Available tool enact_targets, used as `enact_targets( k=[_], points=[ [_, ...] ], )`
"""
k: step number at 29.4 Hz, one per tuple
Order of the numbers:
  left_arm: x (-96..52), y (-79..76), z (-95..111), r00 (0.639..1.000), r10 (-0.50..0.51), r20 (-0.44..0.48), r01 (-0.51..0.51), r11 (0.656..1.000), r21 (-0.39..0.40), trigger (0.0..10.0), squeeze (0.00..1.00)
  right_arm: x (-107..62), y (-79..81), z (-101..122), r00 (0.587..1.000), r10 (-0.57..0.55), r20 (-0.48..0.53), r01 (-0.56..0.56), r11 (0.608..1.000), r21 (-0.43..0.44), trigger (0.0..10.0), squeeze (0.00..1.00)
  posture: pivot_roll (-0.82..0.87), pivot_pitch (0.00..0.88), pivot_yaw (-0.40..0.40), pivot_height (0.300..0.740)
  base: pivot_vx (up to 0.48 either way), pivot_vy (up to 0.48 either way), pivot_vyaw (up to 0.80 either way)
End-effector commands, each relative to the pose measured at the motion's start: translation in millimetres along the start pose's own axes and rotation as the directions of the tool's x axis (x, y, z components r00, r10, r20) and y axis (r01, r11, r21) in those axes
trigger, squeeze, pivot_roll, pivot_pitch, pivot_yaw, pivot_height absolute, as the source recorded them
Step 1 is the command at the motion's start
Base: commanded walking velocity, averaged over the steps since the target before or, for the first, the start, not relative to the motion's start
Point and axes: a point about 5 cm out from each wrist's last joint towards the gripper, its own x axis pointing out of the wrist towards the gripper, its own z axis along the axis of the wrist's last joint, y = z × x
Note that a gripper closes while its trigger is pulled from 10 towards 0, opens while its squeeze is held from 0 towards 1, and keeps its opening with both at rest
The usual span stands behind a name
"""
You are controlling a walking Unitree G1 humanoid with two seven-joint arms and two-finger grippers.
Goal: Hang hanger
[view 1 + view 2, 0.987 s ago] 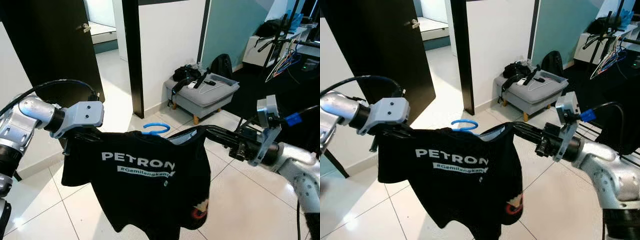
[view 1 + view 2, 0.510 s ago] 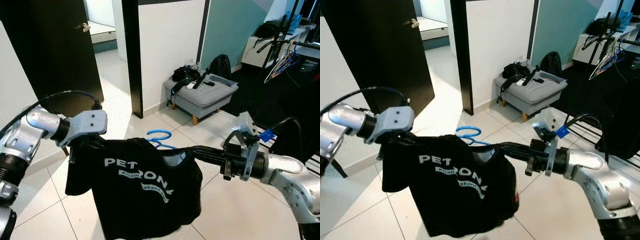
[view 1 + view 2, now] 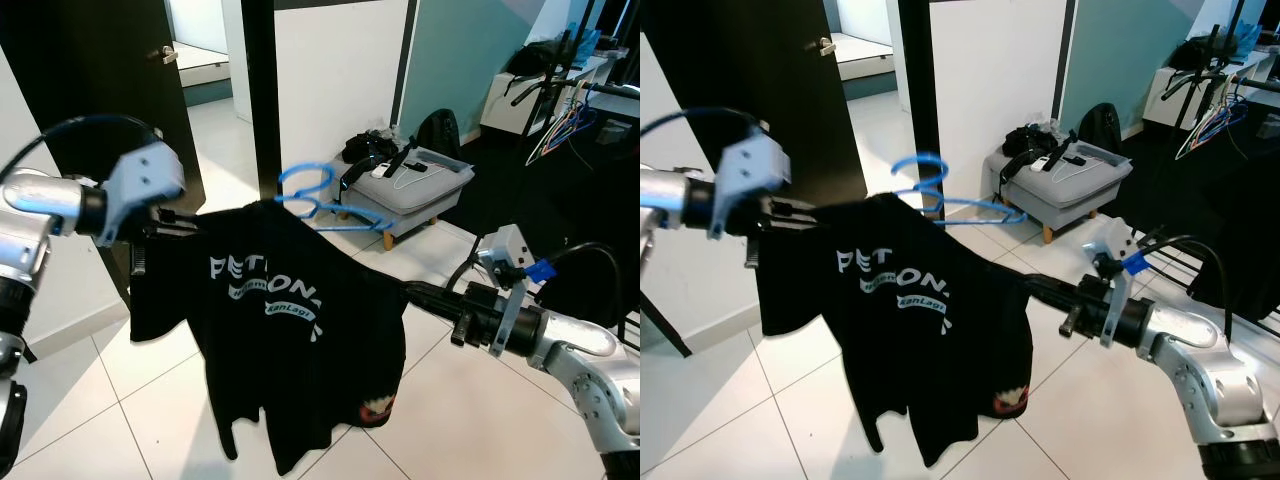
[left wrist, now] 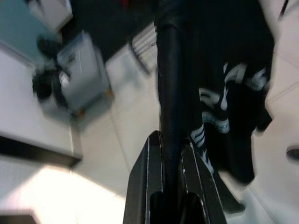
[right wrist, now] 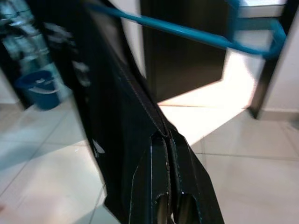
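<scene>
Carrying is the step in hand, by my read: black T-shirt up in the air, strung between both arms, blue hanger riding at its collar with the hook poking out above the neckline and one blue arm sticking out bare toward the robot's right. Nothing is on a rail yet. The likely destination is the clothes rack at the far right of the room, well apart from the robot, with other hangers dangling off it.

Left end effector, high on the left, has its fingers pinched tight on the shirt's shoulder; the left wrist view shows the black fingers closed flat with dark cloth running off beyond them. Right end effector, lower and on the right, fingers closed narrow on the fabric at the other side; the right wrist view shows the seam clamped right between the fingers, blue hanger bar crossing behind. So the shirt hangs tilted, left side high, hem drooping toward the white floor tiles.

Next call, as I judge it: turn and walk toward that rack, keep the shirt off the floor, and bring the hook level so it can go over the bar. A grey footstool with clutter on top sits ahead near the wall, something to steer around.
</scene>
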Motion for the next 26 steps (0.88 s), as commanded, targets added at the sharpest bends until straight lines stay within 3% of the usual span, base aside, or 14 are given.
enact_targets(
  k=[1,2,4,5,6,8,11,14,26],
  points=[
    [-11.8,6.7,10,0.999,0.028,0.028,-0.028,1.000,0.013,10.0,0.00,-4.1,-3.6,-2,0.999,-0.039,-0.002,0.039,0.999,-0.005,10.0,0.00,-0.04,0.000,0.009,0.740,0.000,0.000,0.00],
    [-13.4,3.6,23,0.992,-0.025,0.121,0.025,1.000,0.002,10.0,0.00,-6.8,-11.1,-4,0.994,-0.111,0.018,0.111,0.994,0.010,10.0,0.00,-0.04,0.000,0.010,0.740,0.000,0.000,0.00],
    [-13.4,3.6,23,0.992,-0.025,0.121,0.025,1.000,0.002,10.0,0.00,-6.8,-11.1,-4,0.994,-0.111,0.018,0.111,0.994,0.010,10.0,0.00,-0.04,0.000,0.010,0.740,0.000,0.000,0.00],
    [-13.6,-1.9,35,0.972,-0.093,0.216,0.097,0.995,-0.007,10.0,0.00,-9.3,-19.7,-3,0.982,-0.181,0.048,0.180,0.983,0.030,10.0,0.00,-0.04,0.000,0.010,0.740,0.000,0.000,0.00],
    [-13.6,-1.9,35,0.972,-0.093,0.216,0.097,0.995,-0.007,10.0,0.00,-9.3,-19.7,-3,0.982,-0.181,0.048,0.180,0.983,0.030,10.0,0.00,-0.04,0.000,0.010,0.740,0.000,0.000,0.00],
    [-13.2,-14.0,45,0.923,-0.211,0.321,0.230,0.973,-0.024,10.0,0.00,-13.1,-29.2,3,0.959,-0.260,0.110,0.255,0.965,0.057,10.0,0.00,-0.04,0.000,0.010,0.740,0.000,0.000,0.00],
    [-13.2,-18.4,42,0.917,-0.250,0.311,0.273,0.961,-0.033,10.0,0.00,-15.0,-31.7,8,0.951,-0.277,0.138,0.271,0.961,0.063,10.0,0.00,-0.04,0.000,0.012,0.740,0.000,0.000,0.00],
    [-15.2,-23.1,31,0.928,-0.283,0.242,0.301,0.953,-0.042,10.0,0.00,-18.4,-33.0,15,0.941,-0.287,0.177,0.280,0.958,0.066,10.0,0.00,-0.04,0.000,0.016,0.740,0.000,0.000,0.00],
    [-19.0,-22.3,20,0.960,-0.230,0.159,0.245,0.966,-0.081,10.0,0.00,-21.2,-26.6,26,0.941,-0.244,0.233,0.240,0.970,0.047,10.0,0.00,-0.04,0.000,0.017,0.740,0.000,0.000,0.00]
  ],
)
